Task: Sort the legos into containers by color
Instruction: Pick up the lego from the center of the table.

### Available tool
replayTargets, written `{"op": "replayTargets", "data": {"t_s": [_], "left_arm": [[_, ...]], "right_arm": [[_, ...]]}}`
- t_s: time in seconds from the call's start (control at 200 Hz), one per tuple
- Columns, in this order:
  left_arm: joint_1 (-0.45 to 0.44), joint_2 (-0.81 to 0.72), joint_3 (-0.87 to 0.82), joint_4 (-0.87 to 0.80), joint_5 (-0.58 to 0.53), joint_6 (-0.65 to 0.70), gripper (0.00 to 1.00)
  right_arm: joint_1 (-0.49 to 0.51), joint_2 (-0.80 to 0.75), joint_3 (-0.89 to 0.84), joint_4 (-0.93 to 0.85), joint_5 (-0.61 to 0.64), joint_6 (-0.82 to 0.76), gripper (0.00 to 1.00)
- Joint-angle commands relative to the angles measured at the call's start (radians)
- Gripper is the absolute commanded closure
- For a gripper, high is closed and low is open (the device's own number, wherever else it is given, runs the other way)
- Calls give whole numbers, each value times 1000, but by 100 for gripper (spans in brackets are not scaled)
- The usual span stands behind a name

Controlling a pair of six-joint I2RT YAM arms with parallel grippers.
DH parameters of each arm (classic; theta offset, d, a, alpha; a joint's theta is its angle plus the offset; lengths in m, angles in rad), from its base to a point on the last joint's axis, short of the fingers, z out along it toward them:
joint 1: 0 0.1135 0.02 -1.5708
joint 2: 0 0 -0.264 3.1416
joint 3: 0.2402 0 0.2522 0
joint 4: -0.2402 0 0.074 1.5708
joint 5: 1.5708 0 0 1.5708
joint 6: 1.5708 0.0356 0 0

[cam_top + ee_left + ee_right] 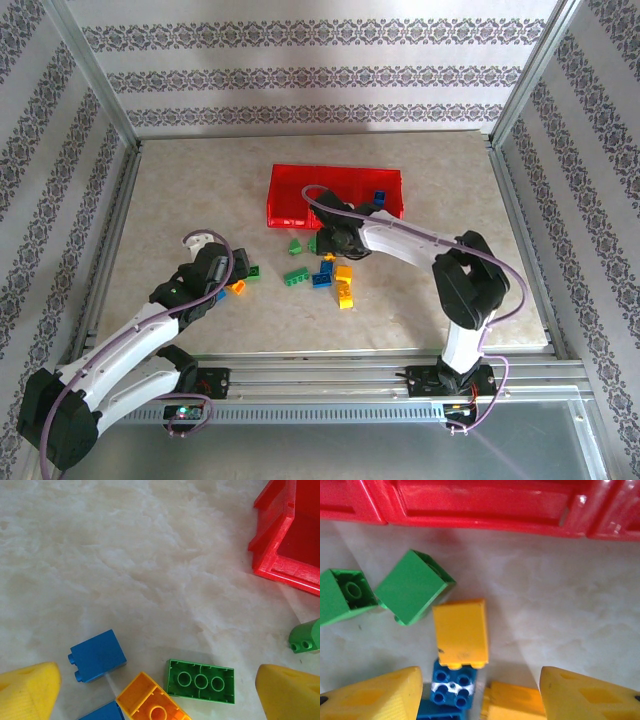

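Red tray (288,203), green, blue, yellow-orange legos (345,295), cream marbled table (200,190)

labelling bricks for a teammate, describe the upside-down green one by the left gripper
From the red tray, come toward the left gripper. The green brick lies beside an orange brick. It is long and green, hollow side up, three tubes in a row.

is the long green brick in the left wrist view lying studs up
No, the green brick lies upside down, its hollow underside with three round tubes facing the camera.
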Motion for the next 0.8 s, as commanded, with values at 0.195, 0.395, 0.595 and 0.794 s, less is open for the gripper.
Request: {"op": "replayTargets", "data": {"t_s": [0.195,0.395,0.595,0.794], "left_arm": [[3,-14,16,24,-12,14,0],[5,-10,13,30,-15,14,0],[6,-2,15,35,-10,15,0],[6,-4,11,34,-8,12,0]], "right_arm": [[-3,100,66,-5,-29,-34,42],[-10,133,66,1,-39,-43,46],[-18,153,73,13,-42,-49,52],[-29,168,84,18,-42,-64,60]]}}
